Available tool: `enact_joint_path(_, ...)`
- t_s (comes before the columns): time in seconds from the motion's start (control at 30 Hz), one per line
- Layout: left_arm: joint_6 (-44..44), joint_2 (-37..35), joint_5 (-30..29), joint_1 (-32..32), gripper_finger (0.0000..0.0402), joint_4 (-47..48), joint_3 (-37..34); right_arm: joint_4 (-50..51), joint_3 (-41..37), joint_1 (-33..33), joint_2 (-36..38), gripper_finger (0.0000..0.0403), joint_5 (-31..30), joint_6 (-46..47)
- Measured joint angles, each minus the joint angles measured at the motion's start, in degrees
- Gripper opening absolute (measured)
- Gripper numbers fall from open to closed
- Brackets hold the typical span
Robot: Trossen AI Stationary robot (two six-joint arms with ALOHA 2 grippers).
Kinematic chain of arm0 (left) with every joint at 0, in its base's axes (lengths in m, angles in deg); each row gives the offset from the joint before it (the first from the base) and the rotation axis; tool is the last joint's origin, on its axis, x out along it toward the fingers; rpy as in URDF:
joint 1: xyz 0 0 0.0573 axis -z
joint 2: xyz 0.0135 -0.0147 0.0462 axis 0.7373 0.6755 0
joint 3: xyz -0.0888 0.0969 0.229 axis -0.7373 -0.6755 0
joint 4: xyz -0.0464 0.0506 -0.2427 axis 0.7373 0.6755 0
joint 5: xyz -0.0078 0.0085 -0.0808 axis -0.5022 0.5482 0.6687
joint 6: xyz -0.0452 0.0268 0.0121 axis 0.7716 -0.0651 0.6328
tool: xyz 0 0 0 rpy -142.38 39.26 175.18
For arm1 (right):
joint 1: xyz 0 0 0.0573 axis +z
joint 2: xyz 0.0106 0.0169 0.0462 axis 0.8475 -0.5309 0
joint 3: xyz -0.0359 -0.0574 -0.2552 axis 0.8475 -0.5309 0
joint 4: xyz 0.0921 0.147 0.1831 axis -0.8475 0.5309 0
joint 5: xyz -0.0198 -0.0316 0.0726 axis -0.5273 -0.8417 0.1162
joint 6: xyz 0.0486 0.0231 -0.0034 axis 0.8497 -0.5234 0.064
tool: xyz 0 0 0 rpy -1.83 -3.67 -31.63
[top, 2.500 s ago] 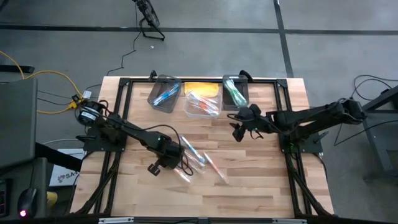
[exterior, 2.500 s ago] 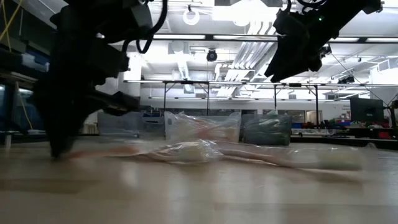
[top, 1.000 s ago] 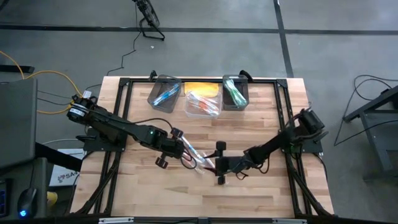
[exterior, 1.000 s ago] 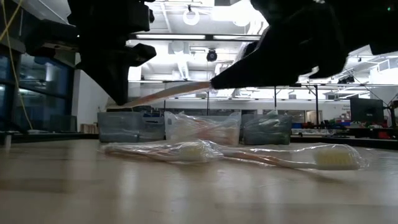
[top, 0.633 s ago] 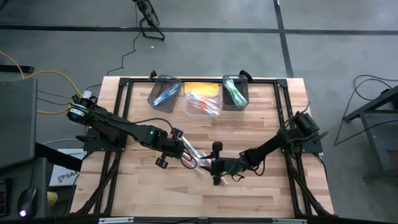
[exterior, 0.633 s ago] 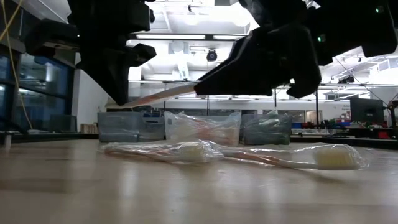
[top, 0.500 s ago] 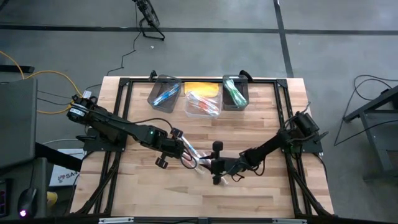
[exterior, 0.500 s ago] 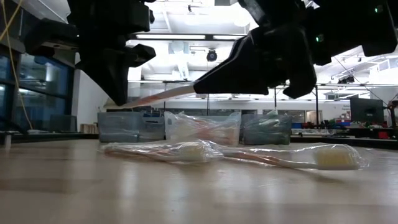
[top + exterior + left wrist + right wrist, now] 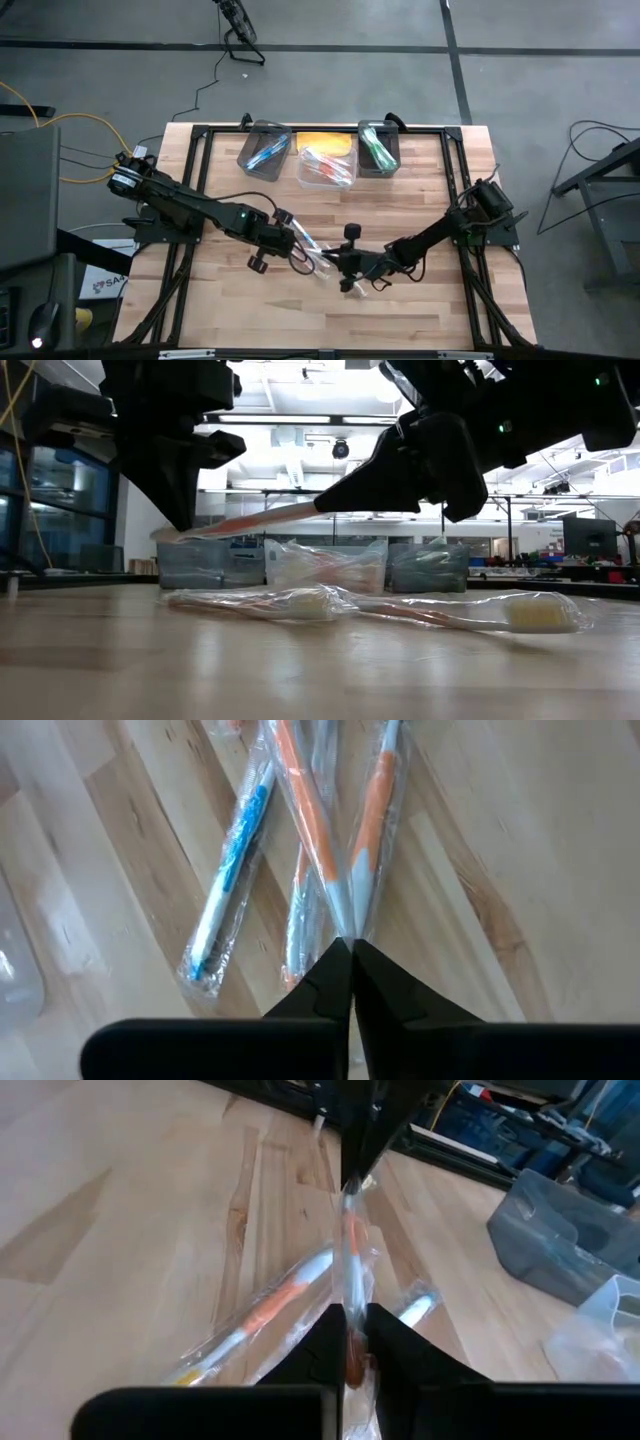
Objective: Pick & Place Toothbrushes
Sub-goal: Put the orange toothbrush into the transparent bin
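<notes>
A wrapped orange toothbrush [image 9: 250, 517] hangs in the air between my two grippers, above the middle of the table. My left gripper [image 9: 346, 942] is shut on one end of it and my right gripper [image 9: 350, 1318] is shut on the other. Below it, more wrapped toothbrushes lie flat on the wood: a blue one [image 9: 228, 875], an orange one [image 9: 265, 1308] and, in the low view, two pale ones [image 9: 260, 600] [image 9: 480, 612]. My left gripper pinches the toothbrush's wrapper end [image 9: 344, 920] between its two fingertips, slanting down from the table's left. That end [image 9: 175, 534] is the lower one and is clear of the table. My right gripper pinches the other end [image 9: 350, 1295] between its two fingers, coming nearly level from the table's right, along the toothbrush. This end [image 9: 312, 506] sits higher, so the toothbrush is tilted and lifted clear.
Three bins stand along the far edge: a dark one with blue toothbrushes [image 9: 264, 150], a clear one with red and orange ones [image 9: 325, 166], a dark one with green ones [image 9: 378, 148]. A black frame [image 9: 190, 180] runs along the table's sides.
My right gripper has gone down and toward the table's near edge, and somewhat left, to the free end of the toothbrush that my left gripper holds up, has rolled slightly and has shut on that end. The toothbrush has been lifted off the table and is tilted.
</notes>
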Motion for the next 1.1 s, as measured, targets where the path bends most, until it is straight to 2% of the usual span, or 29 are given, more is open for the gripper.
enact_joint_path(0.1,-1.6,0.0,-0.1,0.0,0.0023,0.4,0.0,0.0,0.0,0.0,0.0,0.0017,0.2,1.6)
enact_joint_path(0.23,-1.6,-1.2,-1.5,0.0,0.0075,2.0,0.1,1.1,0.0,0.0,0.2,0.0017,-0.7,4.2)
enact_joint_path(0.4,4.8,-4.2,-5.0,0.0,0.0116,9.2,1.5,5.1,0.0,-0.6,2.5,0.0015,-2.3,6.4)
enact_joint_path(0.6,9.0,-8.8,-7.8,0.0,0.0120,11.9,0.1,13.1,-0.1,-4.0,9.0,0.0015,-8.9,7.6)
enact_joint_path(0.73,10.7,-10.5,-7.8,0.0,0.0120,10.6,-2.3,21.2,0.0,-9.4,14.4,0.0015,-9.5,10.2)
enact_joint_path(1.0,14.1,-12.0,-7.6,0.0,0.0120,5.6,-8.3,26.2,0.0,-22.8,18.3,0.0015,-5.5,11.6)
enact_joint_path(1.1,15.0,-12.1,-7.6,0.0,0.0120,4.7,-8.8,26.8,0.0,-27.3,17.8,0.0015,-1.1,11.7)
